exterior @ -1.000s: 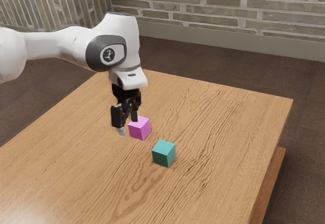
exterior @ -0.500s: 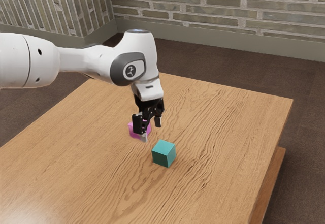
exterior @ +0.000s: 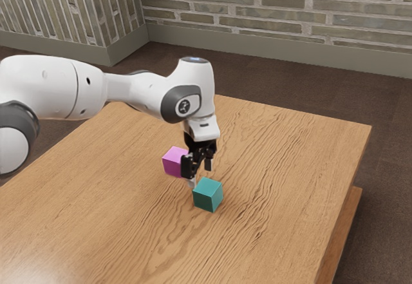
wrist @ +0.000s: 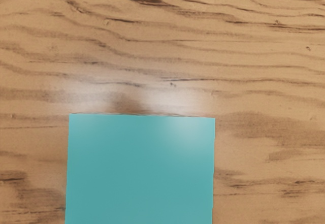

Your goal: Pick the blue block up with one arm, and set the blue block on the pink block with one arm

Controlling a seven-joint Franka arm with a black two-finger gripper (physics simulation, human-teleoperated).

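The blue block (exterior: 208,194), a plain teal cube with smooth faces, sits on the table (exterior: 290,161) near the pink block (exterior: 173,161); the gripper (exterior: 199,172) hangs just above it, spread open and empty

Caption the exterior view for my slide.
Jaws poised over the blue block, pink block beside it, on a wooden table.

Wooden counter (exterior: 290,161) carrying two small blocks.
Light brown top with dark wavy grain, thick edge visible along the exterior view's right side. Directly on the wood: pink block (exterior: 173,161), toward the middle of the top, and blue block (exterior: 207,194), near it toward the exterior view's right and closer to the front, not touching. Both flat on one face, upright, well away from every edge.
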